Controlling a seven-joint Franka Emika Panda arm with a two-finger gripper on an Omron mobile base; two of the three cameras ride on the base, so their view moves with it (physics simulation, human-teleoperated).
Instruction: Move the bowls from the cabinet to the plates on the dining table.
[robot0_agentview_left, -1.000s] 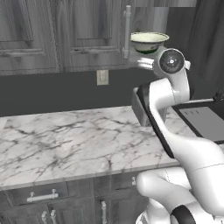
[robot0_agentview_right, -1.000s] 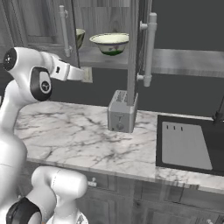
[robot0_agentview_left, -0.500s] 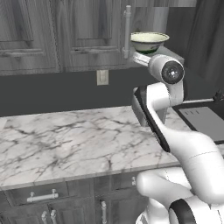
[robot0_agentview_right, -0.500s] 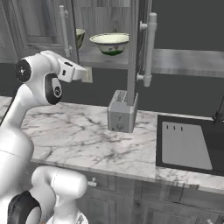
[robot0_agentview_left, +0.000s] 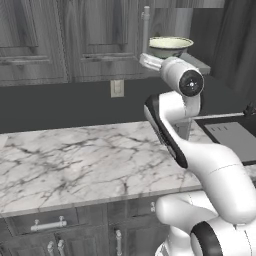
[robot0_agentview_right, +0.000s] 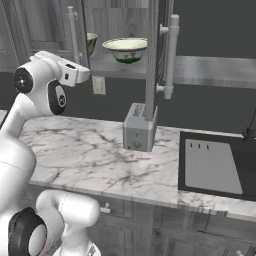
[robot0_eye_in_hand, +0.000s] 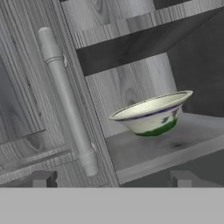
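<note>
Marble counter (robot0_agentview_left: 75, 160), dark wall, outlet (robot0_agentview_left: 117, 88), toaster (robot0_agentview_right: 140, 127), black sink (robot0_agentview_right: 212, 165), grey drawers (robot0_agentview_left: 50, 225) below.

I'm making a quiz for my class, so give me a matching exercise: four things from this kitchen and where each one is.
Things:
1. bowl
2. toaster
3. sink
4. outlet

Places:
A. set into the counter
B. on the wall under the cabinet
C. on the open cabinet shelf
D. standing on the counter

Pairs: 1-C, 2-D, 3-A, 4-B
</note>
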